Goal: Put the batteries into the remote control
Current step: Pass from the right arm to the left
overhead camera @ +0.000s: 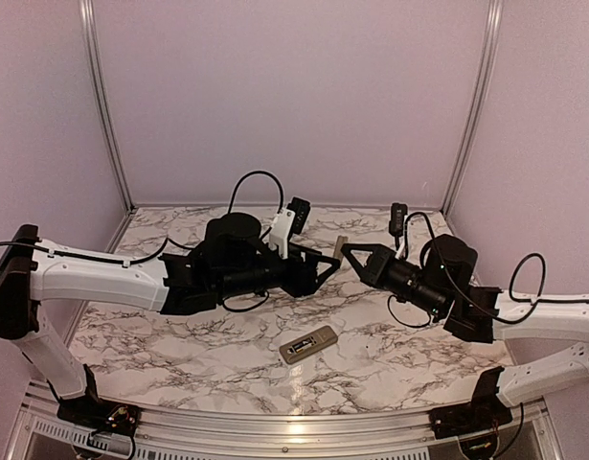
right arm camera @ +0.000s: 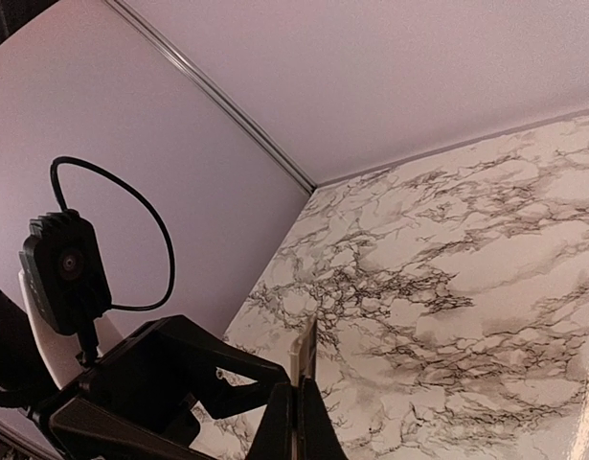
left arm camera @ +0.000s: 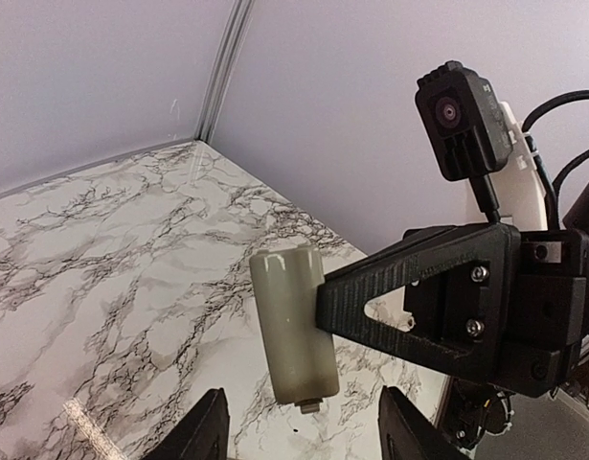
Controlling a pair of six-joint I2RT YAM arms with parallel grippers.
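Grippers meeting over mid-worktop; remote lying apart below them.
Left gripper [overhead camera: 330, 262]: fingers spread, flanking the lower end of a flat grey-beige cover piece [left arm camera: 292, 321] with a gap on either side, not touching it. Remote control [overhead camera: 308, 343]: flat on the marble worktop [overhead camera: 179, 335], midway along and towards its near edge, grey-beige back up, well apart from both grippers; the contents of its recess are too small to tell. Right gripper [right arm camera: 296, 407]: fingers pressed together, pinching the cover piece by one long edge and holding it upright, clear of the worktop.
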